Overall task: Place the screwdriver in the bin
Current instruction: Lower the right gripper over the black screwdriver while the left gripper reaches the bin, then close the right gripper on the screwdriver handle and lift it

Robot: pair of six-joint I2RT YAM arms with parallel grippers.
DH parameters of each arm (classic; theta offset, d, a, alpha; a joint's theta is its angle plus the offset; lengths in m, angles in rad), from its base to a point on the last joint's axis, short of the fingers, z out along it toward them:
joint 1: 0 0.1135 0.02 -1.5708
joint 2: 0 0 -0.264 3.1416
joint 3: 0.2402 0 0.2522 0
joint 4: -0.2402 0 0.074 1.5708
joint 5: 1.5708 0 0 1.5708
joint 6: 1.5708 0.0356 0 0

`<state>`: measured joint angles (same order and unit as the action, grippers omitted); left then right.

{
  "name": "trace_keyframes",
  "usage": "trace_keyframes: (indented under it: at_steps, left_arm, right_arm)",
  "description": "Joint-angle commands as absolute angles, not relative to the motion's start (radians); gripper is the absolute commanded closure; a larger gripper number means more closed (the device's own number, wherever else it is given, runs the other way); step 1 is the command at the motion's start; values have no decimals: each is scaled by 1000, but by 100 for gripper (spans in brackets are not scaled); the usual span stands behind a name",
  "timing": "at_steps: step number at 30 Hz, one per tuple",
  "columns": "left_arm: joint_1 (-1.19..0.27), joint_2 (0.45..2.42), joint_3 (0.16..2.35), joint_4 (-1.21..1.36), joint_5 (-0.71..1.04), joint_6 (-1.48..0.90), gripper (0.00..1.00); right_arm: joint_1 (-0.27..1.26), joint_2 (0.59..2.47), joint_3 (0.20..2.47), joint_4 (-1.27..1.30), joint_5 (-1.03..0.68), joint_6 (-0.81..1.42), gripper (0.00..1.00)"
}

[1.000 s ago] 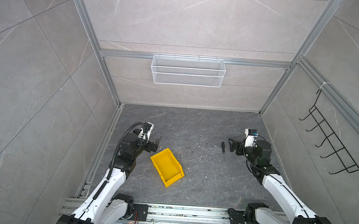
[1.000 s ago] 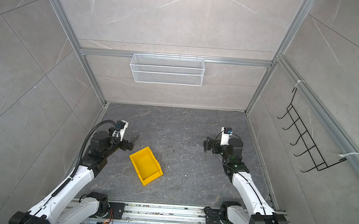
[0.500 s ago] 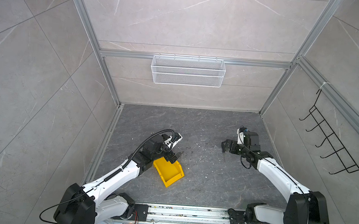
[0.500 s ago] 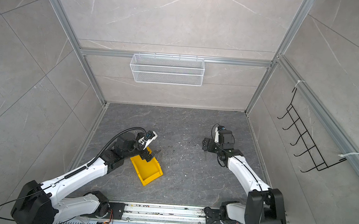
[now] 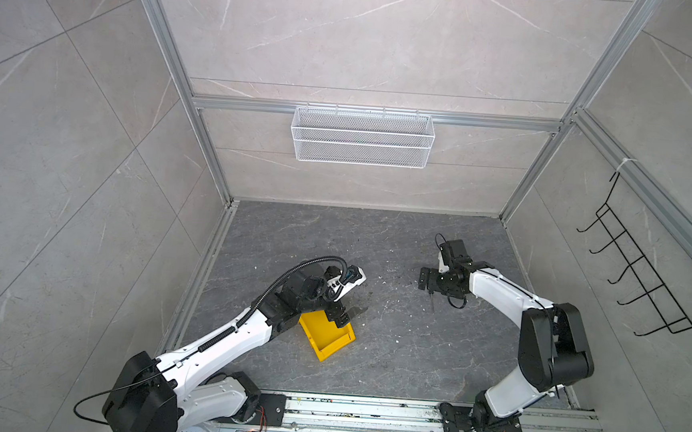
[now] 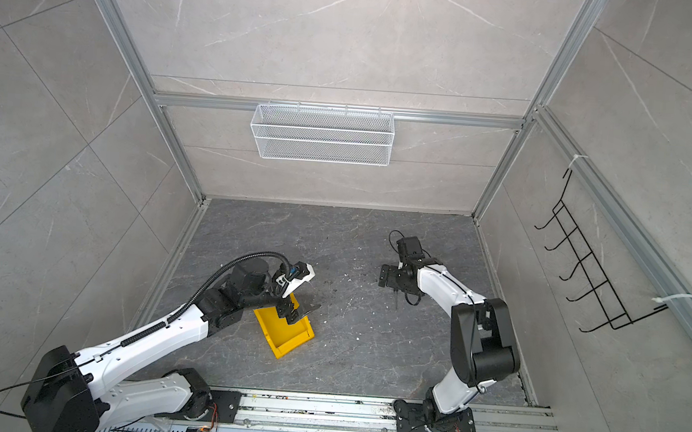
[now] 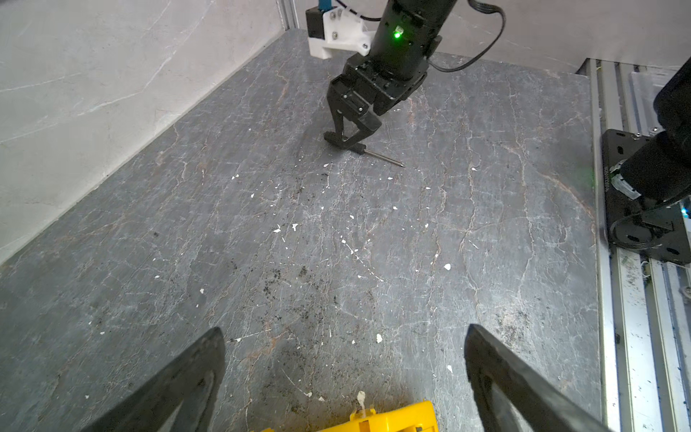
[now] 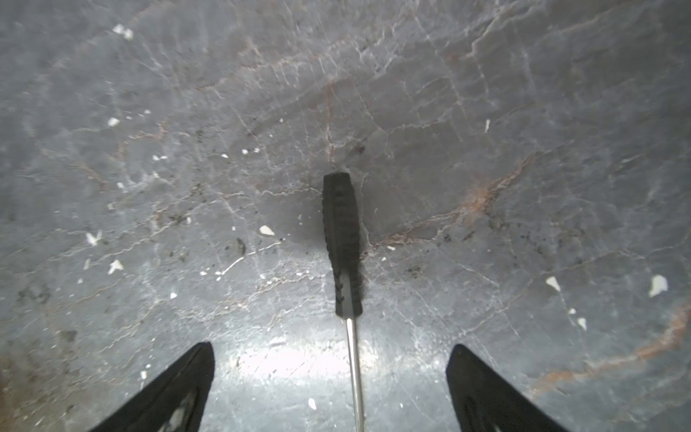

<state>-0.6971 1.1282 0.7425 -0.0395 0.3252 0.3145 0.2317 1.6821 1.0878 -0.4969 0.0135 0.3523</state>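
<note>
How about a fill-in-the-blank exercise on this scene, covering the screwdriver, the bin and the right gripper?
The screwdriver lies on the dark stone surface; its handle is ____.
The right gripper over it has its jaws ____.
The bin by the left gripper is coloured ____.
Missing words: black, open, yellow.

The two black fingers [image 7: 179, 385] of the left gripper [image 7: 344, 331] stand wide apart. Between them, a corner of the yellow bin [image 7: 396, 420] shows on the dark grey stone floor [image 7: 299, 262], which has many small white flecks [image 7: 447, 266]. Well apart from it, the right gripper [image 7: 346, 140] points down with its fingertips at the black handle of the screwdriver [image 7: 377, 154], which lies flat with its thin shaft towards the aluminium rail [image 7: 632, 336]; if they touch the handle cannot be told.
</note>
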Motion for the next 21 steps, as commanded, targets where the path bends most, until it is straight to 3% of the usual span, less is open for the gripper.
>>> trace_keyframes:
  at_steps: [1,8,14,18,21]
  left_arm:
    - [-705,1104,741,-25,364,308,0]
    - [-711,1073,714,-22,367,310,0]
    - [-711,1038,687,-29,337,317,0]
    - [-712,1048,674,-7,340,350,0]
    - [-711,1078,704,-34,381,381,0]
  right_arm:
    - [242,1735,1144,-590,46,371,1]
    - [266,1849,1229,-658,123,388,4]
    - [269,1936,1301,-693,121,391,24]
    - [269,1967,1335,-710,124,365,44]
    - [269,1987,1345,-700,98,338,51]
